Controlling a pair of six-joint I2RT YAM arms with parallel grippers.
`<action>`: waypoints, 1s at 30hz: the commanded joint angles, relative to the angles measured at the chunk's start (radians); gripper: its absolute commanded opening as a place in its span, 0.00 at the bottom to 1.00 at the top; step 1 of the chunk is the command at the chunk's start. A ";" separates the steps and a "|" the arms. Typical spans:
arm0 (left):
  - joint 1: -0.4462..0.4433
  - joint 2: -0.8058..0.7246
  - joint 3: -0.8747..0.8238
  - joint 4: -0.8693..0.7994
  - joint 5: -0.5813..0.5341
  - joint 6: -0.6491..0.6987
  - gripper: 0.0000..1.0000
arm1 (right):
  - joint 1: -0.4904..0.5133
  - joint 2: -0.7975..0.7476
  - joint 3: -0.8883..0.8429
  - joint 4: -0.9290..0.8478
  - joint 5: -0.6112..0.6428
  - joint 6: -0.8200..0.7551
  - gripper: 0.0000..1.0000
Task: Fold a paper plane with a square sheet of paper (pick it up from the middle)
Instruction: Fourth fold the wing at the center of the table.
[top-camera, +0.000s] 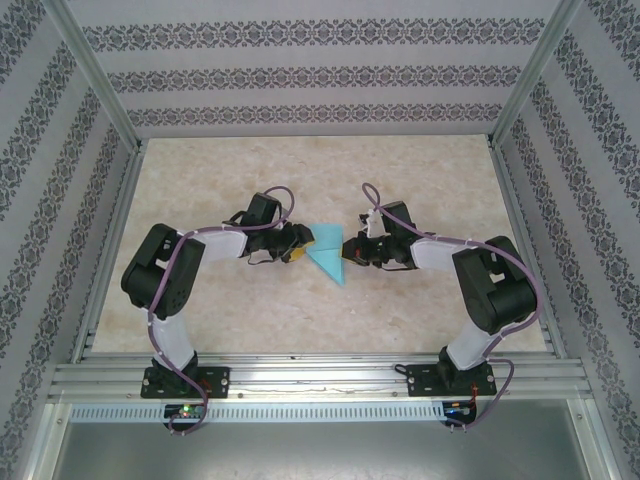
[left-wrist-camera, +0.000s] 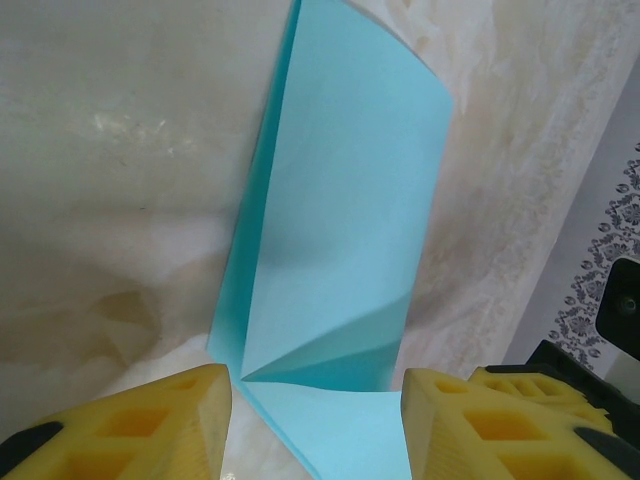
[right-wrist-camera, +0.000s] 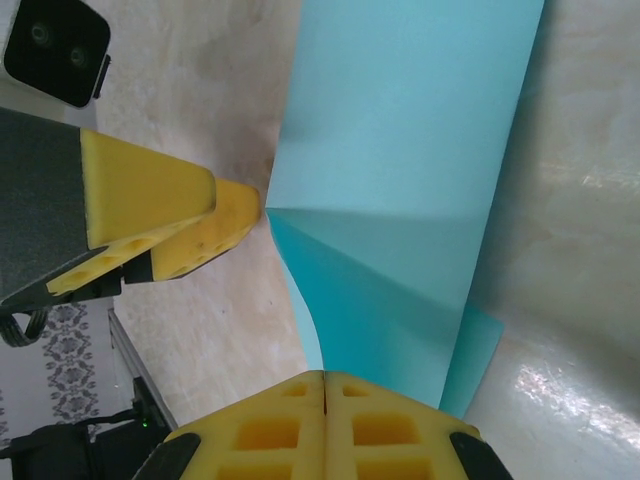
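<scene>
Left jaws part-open, straddling an edge of the folded blue paper (top-camera: 328, 258) at the middle of the table (top-camera: 200, 300); right jaws shut tight at its opposite edge. Best: right pins it flat while left grips the flap and folds squarely.

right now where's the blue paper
Top view: the folded paper lies in the middle of the table, between the left gripper and the right gripper.
</scene>
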 joint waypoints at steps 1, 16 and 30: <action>0.010 0.025 0.030 0.024 0.016 -0.013 0.50 | -0.017 -0.029 -0.026 0.048 -0.029 0.017 0.02; -0.002 0.054 0.075 0.019 0.029 -0.012 0.50 | -0.021 -0.030 -0.074 0.126 -0.046 0.061 0.01; -0.004 0.062 0.050 0.059 0.043 -0.033 0.49 | -0.023 -0.030 -0.065 0.135 -0.057 0.071 0.01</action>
